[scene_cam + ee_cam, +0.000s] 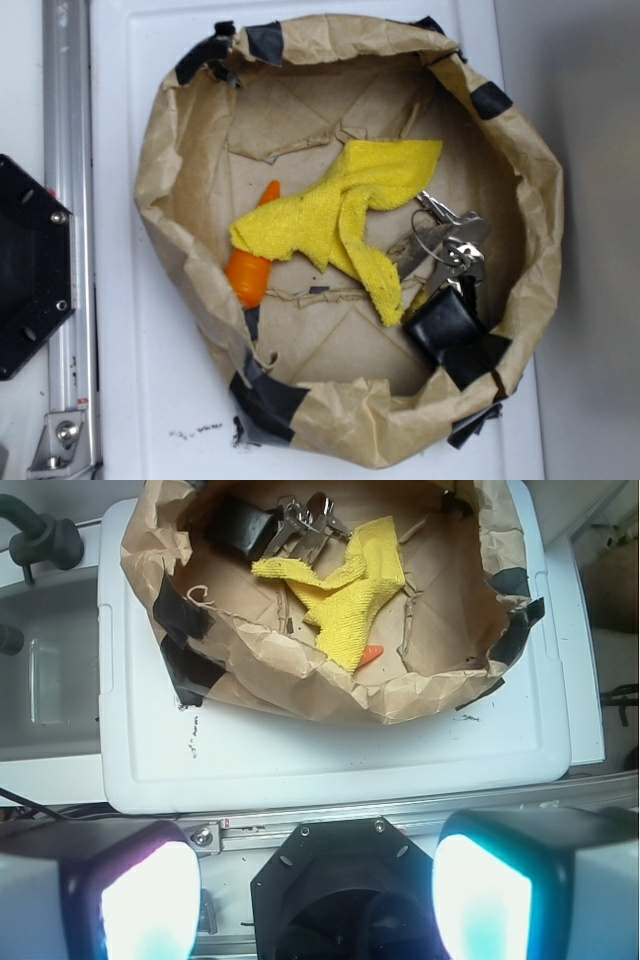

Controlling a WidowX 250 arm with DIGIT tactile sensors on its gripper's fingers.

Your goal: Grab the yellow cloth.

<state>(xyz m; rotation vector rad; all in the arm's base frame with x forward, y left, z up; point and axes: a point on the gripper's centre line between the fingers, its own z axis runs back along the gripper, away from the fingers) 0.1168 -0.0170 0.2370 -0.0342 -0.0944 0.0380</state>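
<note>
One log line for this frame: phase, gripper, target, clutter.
phase: pre-approach | gripper: open, far off | yellow cloth: untouched in paper bowl | carrot toy partly under cloth; keys beside

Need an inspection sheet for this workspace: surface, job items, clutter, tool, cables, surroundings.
Surface: white lid holding a taped paper bowl.
Job's things: yellow cloth, crumpled inside the bowl, untouched.
Clutter: carrot toy partly under the cloth; keys and black fob beside it.
Tool: open, far from the bowl, holding nothing.
Cables: dark cable at the wrist view's left edge.
Surroundings: metal rail, black base.
</note>
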